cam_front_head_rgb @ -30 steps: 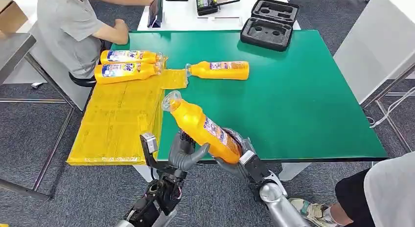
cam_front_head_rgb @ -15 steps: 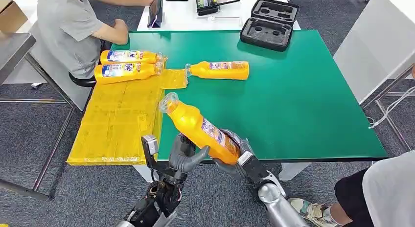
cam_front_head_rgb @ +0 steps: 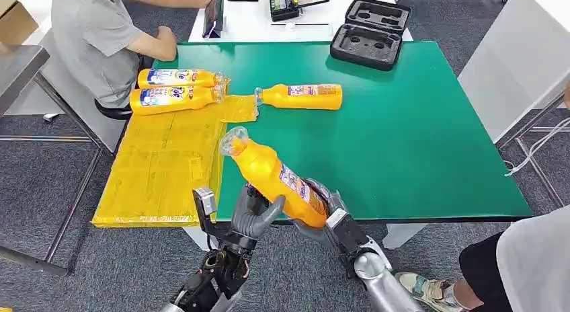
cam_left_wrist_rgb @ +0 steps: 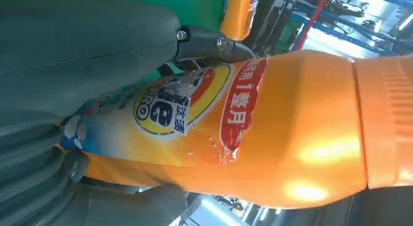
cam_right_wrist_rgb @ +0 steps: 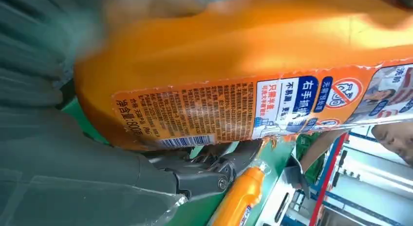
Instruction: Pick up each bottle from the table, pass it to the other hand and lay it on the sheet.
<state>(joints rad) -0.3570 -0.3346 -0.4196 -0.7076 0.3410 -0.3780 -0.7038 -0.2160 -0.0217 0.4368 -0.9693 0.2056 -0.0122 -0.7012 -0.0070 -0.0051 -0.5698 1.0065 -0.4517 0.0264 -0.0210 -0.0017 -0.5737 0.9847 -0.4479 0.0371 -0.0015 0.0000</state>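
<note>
Over green table's (cam_front_head_rgb: pixel 417 144) near edge, both hands — right hand (cam_front_head_rgb: pixel 321 211), left hand (cam_front_head_rgb: pixel 254 214) — clasp tilted bottle (cam_front_head_rgb: pixel 275 174), cap toward yellow sheet (cam_front_head_rgb: pixel 161 171).

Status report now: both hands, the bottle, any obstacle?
Right hand holds lifted bottle at base. Left hand wraps its middle. Sheet has two bottles; path clear.

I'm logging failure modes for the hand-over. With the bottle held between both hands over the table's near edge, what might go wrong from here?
1. The held bottle is tilted with both the left hand and right hand on its lower half; if the right lets go early it may tip and drop past the table edge.
2. Two bottles already lie at the sheet's far end; a careless lay-down may knock them.
</note>
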